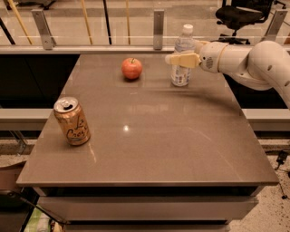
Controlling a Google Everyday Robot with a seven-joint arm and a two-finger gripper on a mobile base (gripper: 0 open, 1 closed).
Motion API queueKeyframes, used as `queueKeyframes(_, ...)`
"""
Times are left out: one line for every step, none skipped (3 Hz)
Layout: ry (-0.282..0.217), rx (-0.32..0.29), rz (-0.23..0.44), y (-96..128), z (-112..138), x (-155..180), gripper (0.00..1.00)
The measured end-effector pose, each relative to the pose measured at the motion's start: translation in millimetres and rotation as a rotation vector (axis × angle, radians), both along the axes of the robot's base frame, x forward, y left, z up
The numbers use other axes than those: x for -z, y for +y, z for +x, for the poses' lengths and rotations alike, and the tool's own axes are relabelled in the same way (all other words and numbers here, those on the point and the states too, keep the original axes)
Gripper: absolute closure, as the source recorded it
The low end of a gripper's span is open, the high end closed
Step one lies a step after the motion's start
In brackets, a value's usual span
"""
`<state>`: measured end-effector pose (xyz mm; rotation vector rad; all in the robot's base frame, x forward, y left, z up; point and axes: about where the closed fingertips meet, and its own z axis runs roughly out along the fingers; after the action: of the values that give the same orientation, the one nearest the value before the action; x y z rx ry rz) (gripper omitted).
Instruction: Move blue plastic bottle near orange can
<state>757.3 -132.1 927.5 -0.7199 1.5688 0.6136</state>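
A robot's gripper (170,59) reaches in from the right of the frame to the blue plastic bottle (180,75), which stands upright near the far edge of a brown table (181,149), in the upper middle of the frame. The cream-coloured gripper crosses in front of the bottle at about mid-height, just below its shoulder; whether it has closed on the bottle or merely sits against it cannot be told from this angle. The white arm (253,59) behind it bends away toward the lower right. The bottle's base rests on the tabletop, its white cap rising above the gripper. To the left of the bottle, near it but apart, sits a red-orange apple (132,68). The orange can (72,121) stands at the left edge of the table, in the lower left of the frame, leaning slightly, well apart from both bottle and apple. A dark office chair (240,12) shows beyond a rail at the upper right
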Motion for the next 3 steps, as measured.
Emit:
queueKeyframes(0.001, -0.005, 0.001, 3.4, 0.4, 0.6, 0.41)
queueKeyframes(0.001, -0.009, 0.001, 6.5, 0.6, 0.9, 0.64)
queueKeyframes(0.002, -0.014, 0.002, 9.8, 0.9, 1.3, 0.87)
